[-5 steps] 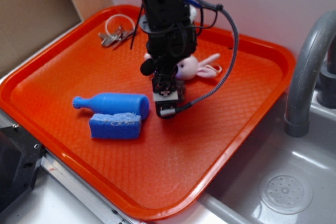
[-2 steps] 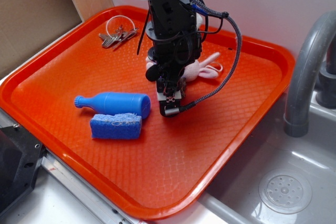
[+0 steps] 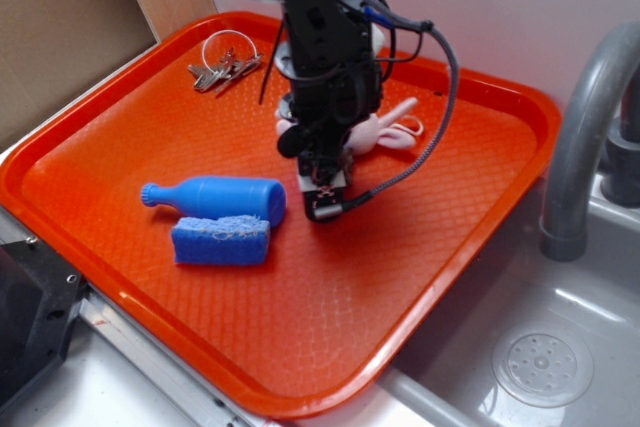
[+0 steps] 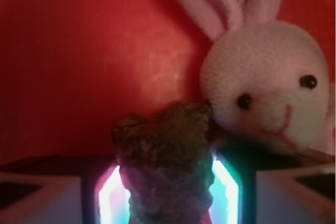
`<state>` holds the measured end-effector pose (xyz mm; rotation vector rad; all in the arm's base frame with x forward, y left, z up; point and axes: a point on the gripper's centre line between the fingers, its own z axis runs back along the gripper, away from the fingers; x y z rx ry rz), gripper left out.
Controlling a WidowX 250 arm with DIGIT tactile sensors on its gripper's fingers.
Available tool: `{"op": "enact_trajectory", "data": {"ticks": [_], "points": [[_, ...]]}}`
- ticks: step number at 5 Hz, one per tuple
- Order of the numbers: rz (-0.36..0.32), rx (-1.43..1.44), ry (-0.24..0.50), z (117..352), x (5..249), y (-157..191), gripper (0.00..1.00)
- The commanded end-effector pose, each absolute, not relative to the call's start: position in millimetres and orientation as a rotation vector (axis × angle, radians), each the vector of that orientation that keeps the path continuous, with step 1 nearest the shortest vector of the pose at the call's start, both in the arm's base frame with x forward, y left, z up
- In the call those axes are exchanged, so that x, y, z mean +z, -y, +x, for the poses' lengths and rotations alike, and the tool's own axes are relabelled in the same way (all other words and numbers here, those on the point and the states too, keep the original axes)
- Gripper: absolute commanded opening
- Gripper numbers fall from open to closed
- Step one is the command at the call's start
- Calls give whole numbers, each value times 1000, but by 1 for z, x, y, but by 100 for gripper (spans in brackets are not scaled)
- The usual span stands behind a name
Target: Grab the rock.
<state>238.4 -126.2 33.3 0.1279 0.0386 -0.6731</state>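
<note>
The rock [image 4: 167, 166] sits between the fingers of the end effector [image 4: 168, 192], low over the tray [image 3: 420, 277], its top touching the bunny [image 4: 268, 93]. The narrowly parted jaws seem clamped on its flanks. Hard, rough, fairly heavy: it should grip well across its middle.

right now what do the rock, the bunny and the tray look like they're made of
The rock looks like real stone: lumpy, rough, mottled grey-brown, matte. It sits between the end effector fingers, which look closed on it.

The bunny looks like plush fabric: fuzzy pale pink nap, shiny black bead eyes, stitched mouth.

The tray is probably moulded plastic: uniform orange, fine textured pattern, rounded raised rim.
</note>
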Motion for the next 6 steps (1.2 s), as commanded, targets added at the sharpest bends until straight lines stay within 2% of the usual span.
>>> {"op": "enact_trajectory", "data": {"ticks": [1,2,3,4,5,6], "points": [[50,-284,-27,245,140,77,0],[12,-177,-11,240,184,58,0],[-26,-106,22,232,211,51,0],[3,-82,37,228,218,55,0],[-66,-66,68,225,215,60,0],[-64,-153,42,229,215,61,26]]}}
